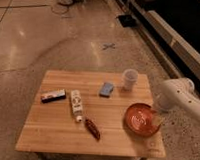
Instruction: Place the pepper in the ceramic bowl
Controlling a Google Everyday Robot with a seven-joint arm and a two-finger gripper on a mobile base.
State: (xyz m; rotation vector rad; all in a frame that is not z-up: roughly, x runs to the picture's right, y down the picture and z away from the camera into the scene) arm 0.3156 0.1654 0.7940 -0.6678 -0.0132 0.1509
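The dark red pepper [92, 128] lies on the wooden table [51, 132], front centre, just below the tip of the white tube [76, 104]. The orange-red ceramic bowl [141, 119] with pale swirls sits at the table's right front. My arm [180, 95] comes in from the right edge of the view. The gripper [157, 116] hangs at the bowl's far right rim, well to the right of the pepper and apart from it.
A white translucent cup [129, 78] stands at the back right. A blue pad-like thing [106, 89] lies beside it. A dark flat packet [53, 95] lies at the left. Speckled floor surrounds the table; a dark ledge runs along the upper right.
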